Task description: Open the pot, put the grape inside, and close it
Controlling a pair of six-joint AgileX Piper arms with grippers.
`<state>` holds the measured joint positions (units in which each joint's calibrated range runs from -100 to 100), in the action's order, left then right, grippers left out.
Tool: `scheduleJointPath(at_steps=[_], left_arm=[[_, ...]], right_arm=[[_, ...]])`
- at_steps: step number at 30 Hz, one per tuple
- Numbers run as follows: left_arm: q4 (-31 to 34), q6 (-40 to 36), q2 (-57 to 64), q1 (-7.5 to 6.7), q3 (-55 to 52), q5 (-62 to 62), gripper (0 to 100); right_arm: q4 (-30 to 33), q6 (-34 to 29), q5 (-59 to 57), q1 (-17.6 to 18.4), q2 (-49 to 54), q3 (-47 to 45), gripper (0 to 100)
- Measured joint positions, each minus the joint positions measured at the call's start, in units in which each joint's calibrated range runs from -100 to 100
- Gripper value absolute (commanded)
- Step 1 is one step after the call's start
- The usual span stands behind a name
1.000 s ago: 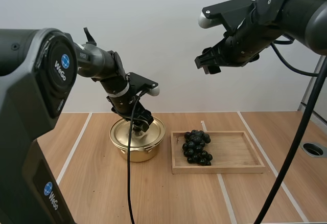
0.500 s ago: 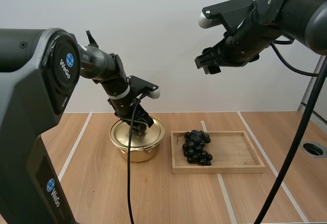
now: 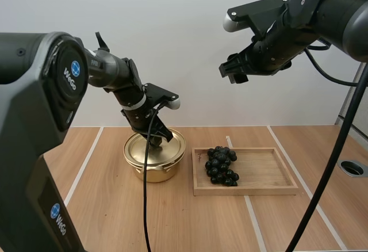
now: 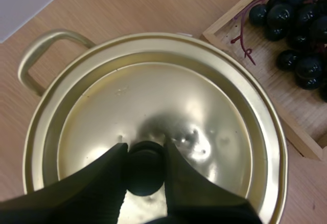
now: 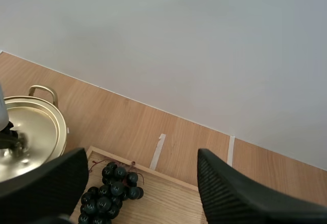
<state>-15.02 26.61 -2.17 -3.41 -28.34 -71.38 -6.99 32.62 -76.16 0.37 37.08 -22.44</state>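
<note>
**Left gripper on lid knob; grapes in tray**

- Pot (image 3: 150,170): gold. It stood left of centre in the high view, on the table (image 3: 103,217). The lid (image 4: 168,101) sat on its rim.
- Left gripper (image 4: 144,155): was down on the lid. Its fingers were narrow and pinched the black knob (image 4: 144,175) between their tips.
- Grapes (image 3: 221,165): a dark bunch. It lay at the left end of the tray (image 3: 264,174), at centre frame in the high view.
- Tray: wooden, flat on the table just right of the pot.
- Right gripper (image 3: 233,72): was held high at upper right of the high view, well above the tray. Its fingers stood wide apart with nothing between them.
</note>
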Motion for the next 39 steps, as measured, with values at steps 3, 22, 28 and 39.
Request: scheduleJointPath(at_steps=[3,22,28,39], left_arm=[[0.0,0.0,2.2,0.0,1.6,-3.0,0],[0.2,-1.7,29.0,0.0,9.1,-4.3,0],[0.2,-2.0,37.2,0.0,9.1,-2.5,0],[0.1,-2.7,46.1,0.0,9.1,-1.6,0]], right_arm=[[-1.4,0.0,-1.2,0.0,-1.4,0.0,100],[-5.6,0.0,-5.2,0.0,-20.4,0.0,100],[-6.1,0.0,-6.4,0.0,-25.6,0.0,100],[-8.5,0.0,-7.6,0.0,-34.2,0.0,100]])
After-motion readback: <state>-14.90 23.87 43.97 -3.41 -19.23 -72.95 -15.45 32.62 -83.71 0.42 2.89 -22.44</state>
